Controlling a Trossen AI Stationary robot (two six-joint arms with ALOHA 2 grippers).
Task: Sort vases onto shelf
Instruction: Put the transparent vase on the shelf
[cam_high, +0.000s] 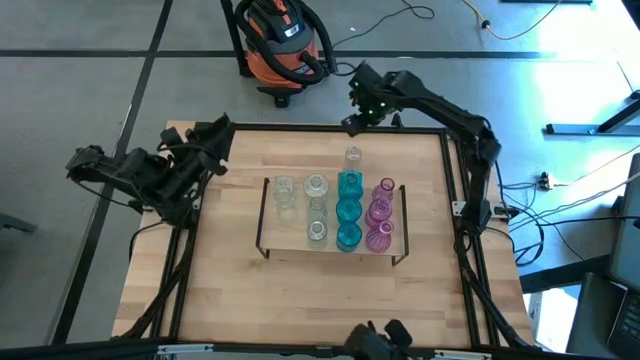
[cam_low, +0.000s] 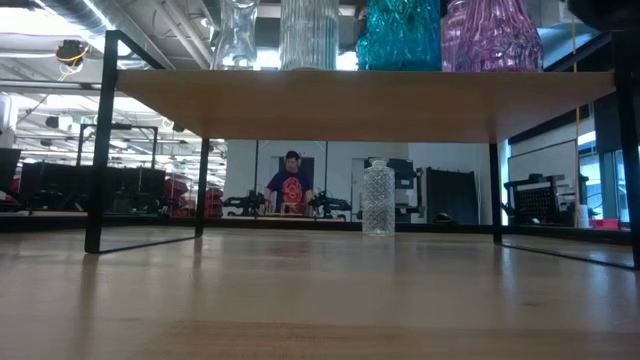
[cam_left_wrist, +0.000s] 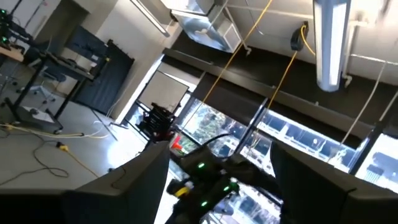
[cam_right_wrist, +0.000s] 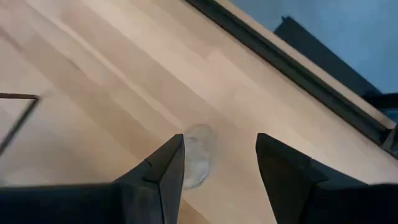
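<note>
Our right pincer (cam_right_wrist: 220, 160) is hanging with its two dark fingers apart and nothing between them. In the picture from above, it (cam_high: 357, 122) is sitting near the top middle, over the far edge of the table (cam_high: 230, 290). Just below it in that picture, one clear bottle (cam_high: 353, 156) is standing alone on the table, just beside the shelf (cam_high: 334, 245) but not on it. In the right wrist picture, we are seeing that bottle (cam_right_wrist: 198, 155) as a pale blur beside one finger (cam_right_wrist: 158, 177), low in the middle of the frame.

Our left pincer (cam_high: 212, 142) is waiting at the left middle of the top picture, fingers spread wide and holding nothing.

The shelf is sitting in the middle of the table. On it the vases are lining up by color: clear ones (cam_high: 316, 208) on the left, blue ones (cam_high: 348, 211) next, pink ones (cam_high: 381, 214) on the right. From the low picture, the lone bottle (cam_low: 377, 198) is standing straight up past the shelf board (cam_low: 360, 100).

We think the job is almost done, and this bottle is the last one. To do it well, we are going to want the bottle right in the middle of the gap, come down slowly, pinch it gently near the neck, and keep it upright. Glass is slippery and tips easily, so we should not bump the blue vases close by.
</note>
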